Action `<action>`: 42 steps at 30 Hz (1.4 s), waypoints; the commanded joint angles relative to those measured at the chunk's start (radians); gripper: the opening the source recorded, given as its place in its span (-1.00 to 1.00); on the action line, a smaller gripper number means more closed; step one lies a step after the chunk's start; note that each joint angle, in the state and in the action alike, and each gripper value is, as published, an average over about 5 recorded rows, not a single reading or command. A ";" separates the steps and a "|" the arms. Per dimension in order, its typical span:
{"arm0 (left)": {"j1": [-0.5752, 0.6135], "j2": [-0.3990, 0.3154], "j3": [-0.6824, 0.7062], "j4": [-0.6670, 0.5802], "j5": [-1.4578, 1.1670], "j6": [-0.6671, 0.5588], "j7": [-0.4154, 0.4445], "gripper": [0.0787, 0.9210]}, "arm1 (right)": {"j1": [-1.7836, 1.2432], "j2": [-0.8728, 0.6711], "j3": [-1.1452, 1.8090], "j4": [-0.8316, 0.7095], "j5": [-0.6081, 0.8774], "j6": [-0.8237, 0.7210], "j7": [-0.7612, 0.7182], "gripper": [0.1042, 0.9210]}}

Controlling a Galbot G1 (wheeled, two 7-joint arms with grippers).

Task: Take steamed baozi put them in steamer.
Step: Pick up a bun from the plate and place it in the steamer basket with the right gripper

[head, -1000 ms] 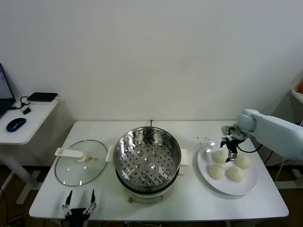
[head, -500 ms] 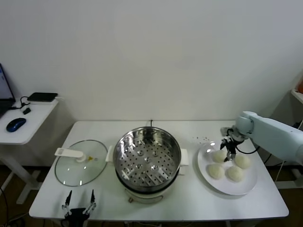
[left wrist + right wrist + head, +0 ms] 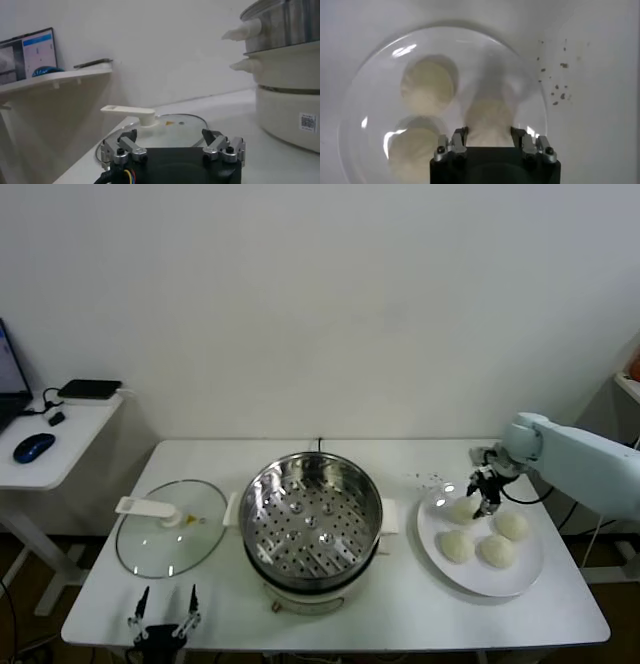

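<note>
Four cream-white baozi lie on a white plate (image 3: 522, 577) at the right of the table. My right gripper (image 3: 486, 493) grips the plate's far left baozi (image 3: 461, 510). In the right wrist view that baozi (image 3: 490, 117) sits between the fingertips of the gripper (image 3: 489, 134), with two others (image 3: 427, 85) beside it. The steel steamer (image 3: 312, 522) stands mid-table with nothing on its perforated tray. My left gripper (image 3: 160, 622) is parked open at the table's front left, and shows in its own wrist view (image 3: 170, 137).
The glass lid (image 3: 170, 529) with its white handle lies flat left of the steamer, and shows ahead in the left wrist view (image 3: 165, 122). The steamer's side (image 3: 287, 75) is close by there. A side desk (image 3: 45, 439) holds a mouse. Dark crumbs (image 3: 559, 92) lie by the plate.
My right gripper has shifted slightly back and to the right and closed on the same baozi. The baozi and the left arm have not moved.
</note>
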 commanded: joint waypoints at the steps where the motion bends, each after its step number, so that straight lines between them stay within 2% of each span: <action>1: 0.007 -0.030 0.001 -0.015 0.007 0.004 0.000 0.77 | 0.344 -0.026 -0.223 0.214 0.216 -0.034 0.003 0.22; 4: 0.012 -0.029 0.002 -0.021 0.011 0.005 0.000 0.77 | 0.444 -0.015 -0.302 0.297 0.298 -0.070 0.016 0.22; 6: 0.014 -0.028 0.003 -0.022 0.012 0.003 0.000 0.77 | 0.490 0.005 -0.330 0.327 0.323 -0.037 0.017 0.22; 13: 0.015 -0.030 0.012 -0.027 0.017 -0.001 0.000 0.77 | 0.595 0.152 -0.361 0.341 0.279 0.277 0.044 0.22; 17: 0.014 -0.032 0.011 -0.032 0.016 -0.001 -0.001 0.77 | 0.624 0.258 -0.365 0.332 0.295 0.397 0.080 0.22; 23: 0.008 -0.034 0.003 -0.026 0.012 -0.002 -0.003 0.77 | 0.597 0.436 -0.355 0.242 0.276 0.653 0.125 0.22; 31: 0.005 -0.035 0.001 -0.023 0.009 -0.002 -0.006 0.77 | 0.481 0.604 -0.319 0.066 0.102 0.929 0.119 0.28; 42: 0.007 -0.033 -0.006 -0.018 0.007 -0.002 -0.013 0.77 | 0.344 0.722 -0.297 -0.103 0.070 0.981 0.088 0.28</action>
